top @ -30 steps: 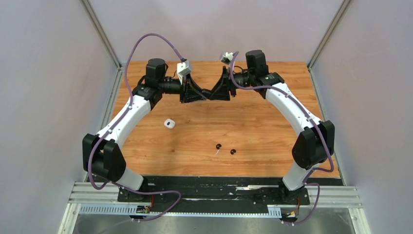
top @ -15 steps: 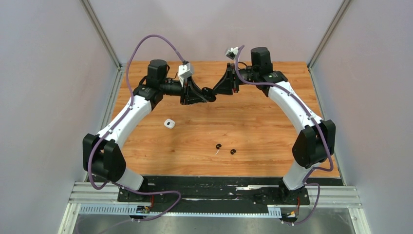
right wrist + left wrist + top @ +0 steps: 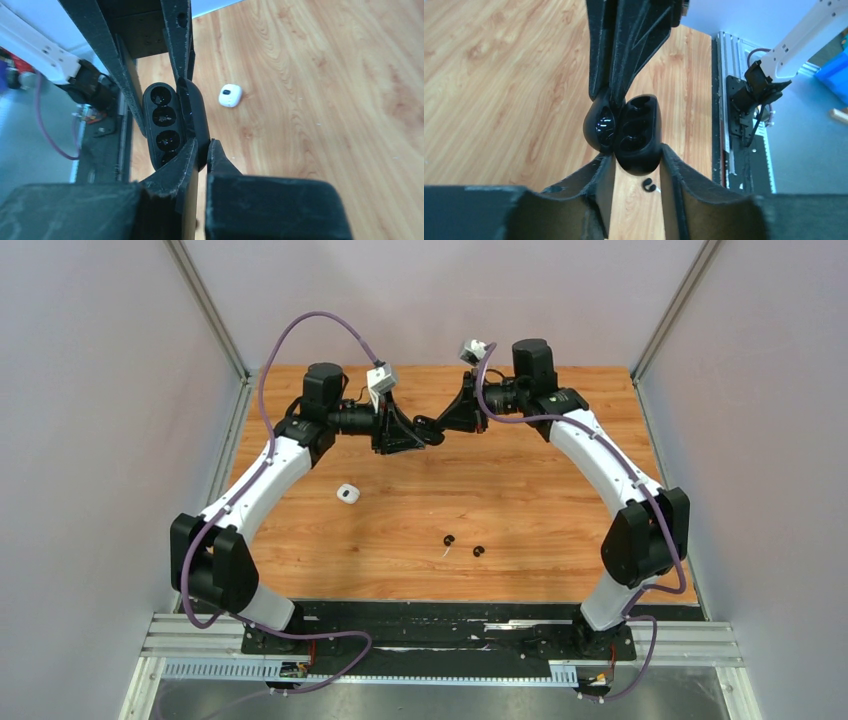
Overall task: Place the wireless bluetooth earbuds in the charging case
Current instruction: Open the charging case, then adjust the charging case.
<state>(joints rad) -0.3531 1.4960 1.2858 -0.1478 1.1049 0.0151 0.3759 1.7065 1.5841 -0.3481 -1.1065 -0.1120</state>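
While the black charging case (image 3: 428, 427) hangs open above the desk (image 3: 560, 530): left fingers (image 3: 684, 190) open around its base, right fingers (image 3: 222, 162) pinch its lid. Two black earbuds (image 3: 448, 539) lie on the desk, well apart from it. Best: base steady, sockets upward.

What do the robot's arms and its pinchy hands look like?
Both arms match. The left arm and right arm have curved white shells with chunky black joints. A purple cable loops along each one. The left gripper and right gripper are black, each with two long pointed fingers on triangle-shaped frames. A small white box sits on each wrist.
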